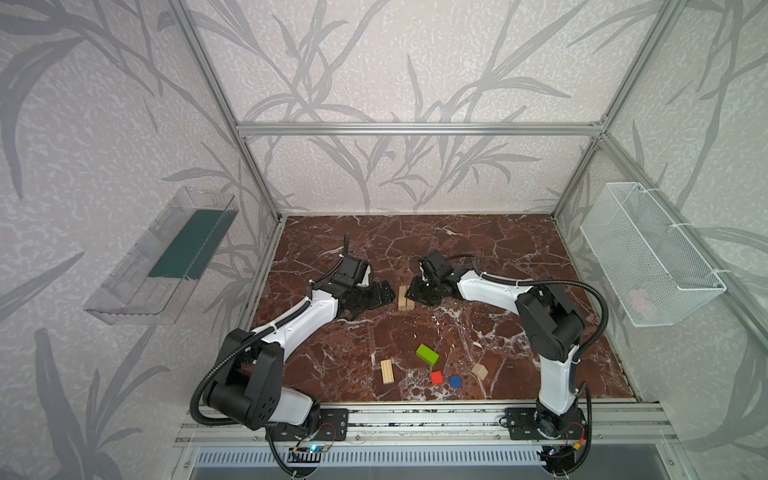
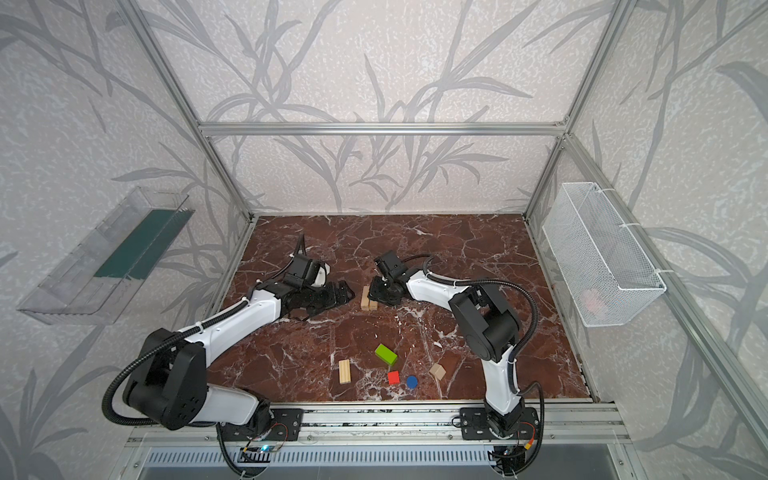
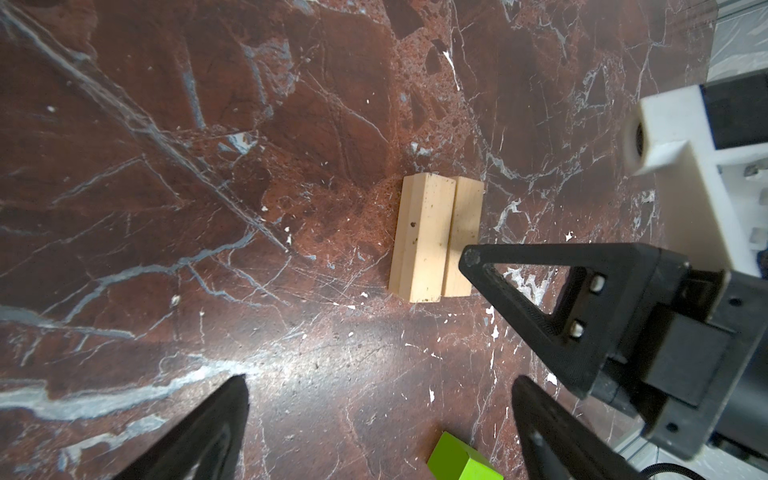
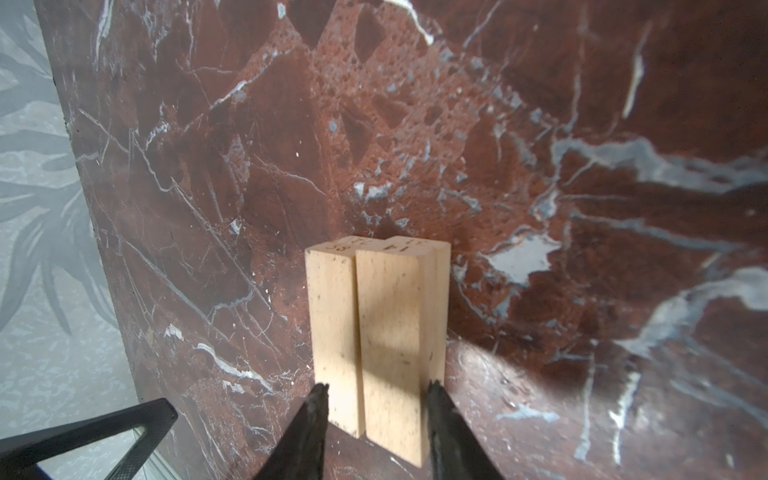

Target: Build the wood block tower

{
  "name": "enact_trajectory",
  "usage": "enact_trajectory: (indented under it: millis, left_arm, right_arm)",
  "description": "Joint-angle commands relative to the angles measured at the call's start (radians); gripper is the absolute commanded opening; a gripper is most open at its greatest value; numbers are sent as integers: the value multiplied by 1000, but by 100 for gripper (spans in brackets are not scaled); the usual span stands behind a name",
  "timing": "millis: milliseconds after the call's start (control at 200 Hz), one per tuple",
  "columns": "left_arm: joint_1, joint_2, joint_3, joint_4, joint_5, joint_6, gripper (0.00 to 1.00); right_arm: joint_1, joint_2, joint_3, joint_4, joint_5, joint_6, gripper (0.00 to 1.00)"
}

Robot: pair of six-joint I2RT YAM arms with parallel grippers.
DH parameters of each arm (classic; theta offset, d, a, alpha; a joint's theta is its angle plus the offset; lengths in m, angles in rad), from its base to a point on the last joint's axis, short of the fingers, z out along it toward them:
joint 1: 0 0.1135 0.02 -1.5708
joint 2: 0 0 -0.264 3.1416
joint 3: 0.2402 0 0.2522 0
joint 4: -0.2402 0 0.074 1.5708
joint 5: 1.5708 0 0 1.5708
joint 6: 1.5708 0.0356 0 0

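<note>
Two light-wood planks [image 1: 406,298] lie side by side, touching, mid-way on the table [image 1: 498,257] between the grippers. The right gripper [image 4: 377,388] sets its part-opened tips at the pair's outer edges, clamping not determinable; the left gripper [image 1: 384,296] stands wide apart, empty, just beside them. Third plank [image 1: 386,372], lime-green brick [image 1: 427,354], red cube [image 1: 436,377], blue disc [image 1: 455,381] and peaked piece [image 1: 479,371] lie loose near the front.

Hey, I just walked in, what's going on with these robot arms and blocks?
Stacking has barely begun. The right claw brackets two light-wood planks set side by side mid-table; whether it is squeezing them is unclear. The left claw hangs open beside them, holding nothing. A third plank, green brick, red cube, blue disc and peaked wood piece lie loose near the front edge.
</note>
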Motion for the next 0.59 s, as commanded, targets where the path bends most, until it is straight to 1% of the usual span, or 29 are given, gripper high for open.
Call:
enact_trajectory:
  millis: [0,230,395,590]
  left_arm:
    - [5,-18,23,-20,-13,12,96]
    - [6,-22,27,-29,-19,12,96]
    - [4,-27,34,-46,-21,6,96]
    - [-2,-54,24,-72,-22,-39,95]
  right_arm:
    - [6,-39,18,12,-7,8,41]
    - [8,-53,12,14,-10,15,41]
    - [7,-81,0,0,9,16,41]
    - [4,-139,-34,-28,16,-2,43]
